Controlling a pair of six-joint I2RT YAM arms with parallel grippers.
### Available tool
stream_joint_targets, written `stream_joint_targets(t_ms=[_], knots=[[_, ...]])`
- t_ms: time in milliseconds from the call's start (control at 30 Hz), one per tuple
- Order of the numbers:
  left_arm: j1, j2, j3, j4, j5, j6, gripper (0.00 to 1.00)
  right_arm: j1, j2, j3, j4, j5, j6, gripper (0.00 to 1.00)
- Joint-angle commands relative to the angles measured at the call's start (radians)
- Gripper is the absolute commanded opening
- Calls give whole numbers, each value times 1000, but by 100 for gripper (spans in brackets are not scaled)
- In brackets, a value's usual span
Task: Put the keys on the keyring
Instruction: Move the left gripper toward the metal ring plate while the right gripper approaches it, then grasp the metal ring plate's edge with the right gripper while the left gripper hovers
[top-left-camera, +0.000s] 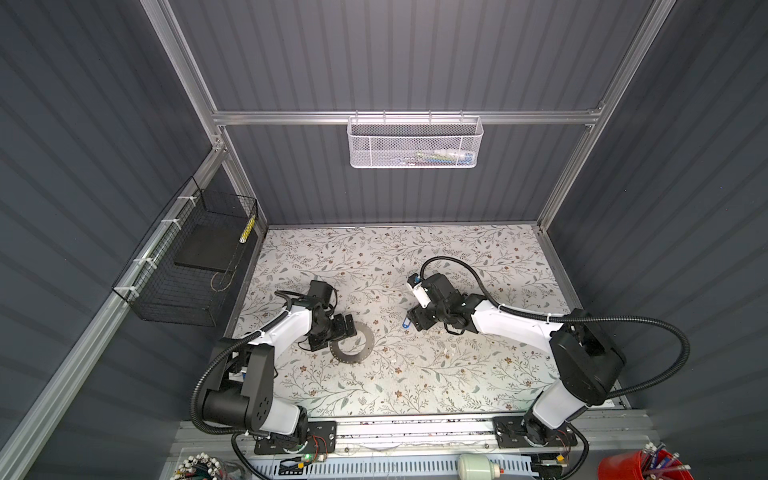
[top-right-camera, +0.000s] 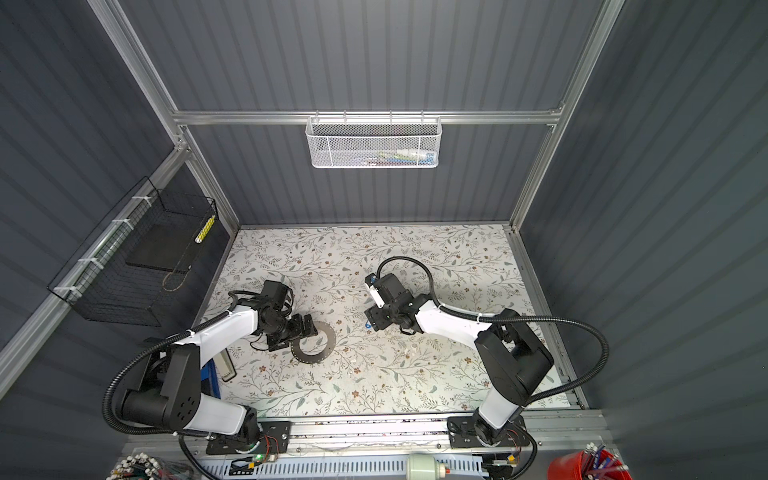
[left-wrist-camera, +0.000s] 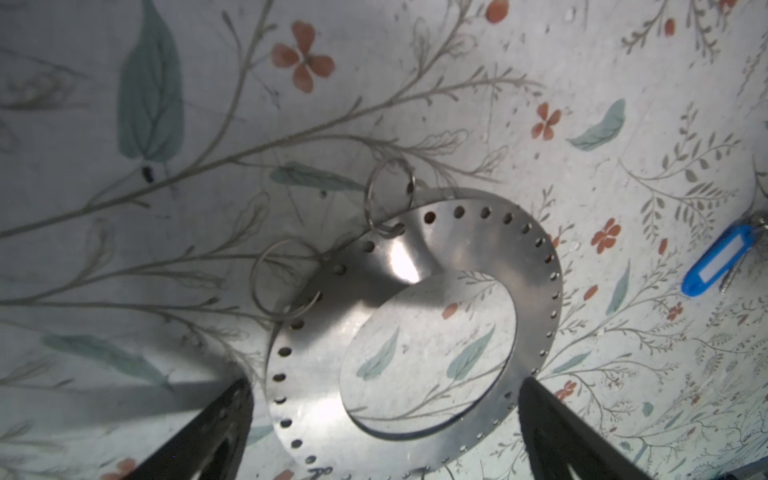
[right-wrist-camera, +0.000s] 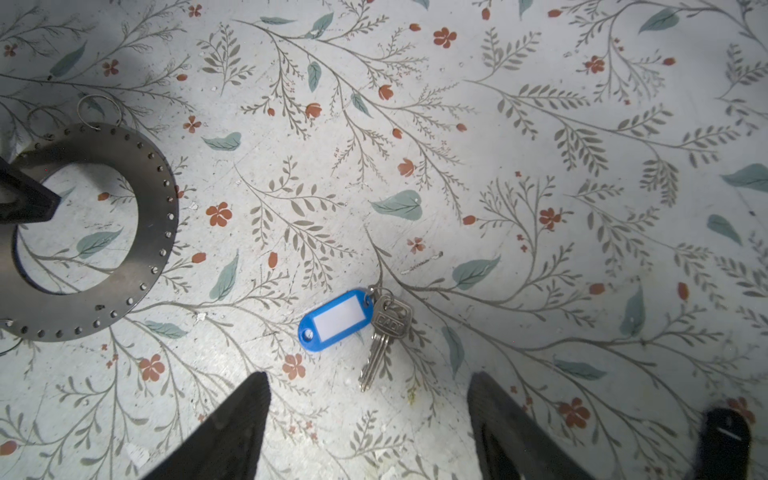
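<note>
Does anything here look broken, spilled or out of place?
Nothing much: the keys lie flat beside their blue tag, and the holed metal disc looks intact. Only the table cover is scuffed, with small white flecks.

"CADI" on the keys (right-wrist-camera: 388, 325)

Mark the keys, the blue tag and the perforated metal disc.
keys (right-wrist-camera: 390, 322): right wrist view, on the top key's head.
blue tag (right-wrist-camera: 338, 319): right wrist view, on its white label.
perforated metal disc (left-wrist-camera: 536, 299): left wrist view, on the bare band beside the edge holes.
</note>
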Motion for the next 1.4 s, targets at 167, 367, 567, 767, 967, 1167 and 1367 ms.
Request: stream_joint_targets(t_ms=[167, 367, 567, 767, 967, 1167, 1367], knots=[[-29, 21, -4, -10, 35, -1, 100, -24, -50, -48, 23, -13, -16, 79], [-63, 46, 19, 4, 94, -21, 100, -51, -80, -68, 6, 4, -28, 80], [-161, 78, 45, 59, 103, -107, 100, -85, -120, -97, 34, -27, -17, 79], [-227, 114, 99, 87, 83, -144, 100, -85, -125, -103, 50, -40, -50, 79], [-232, 68, 160, 56, 34, -116, 100, -83, -138, -111, 62, -96, -92, 70], [-226, 2, 246, -83, -114, 17, 100, -65, -152, -162, 105, -269, -321, 52], [-92, -13, 234, -83, -51, 56, 100, -40, -152, -204, 132, -660, -688, 44]])
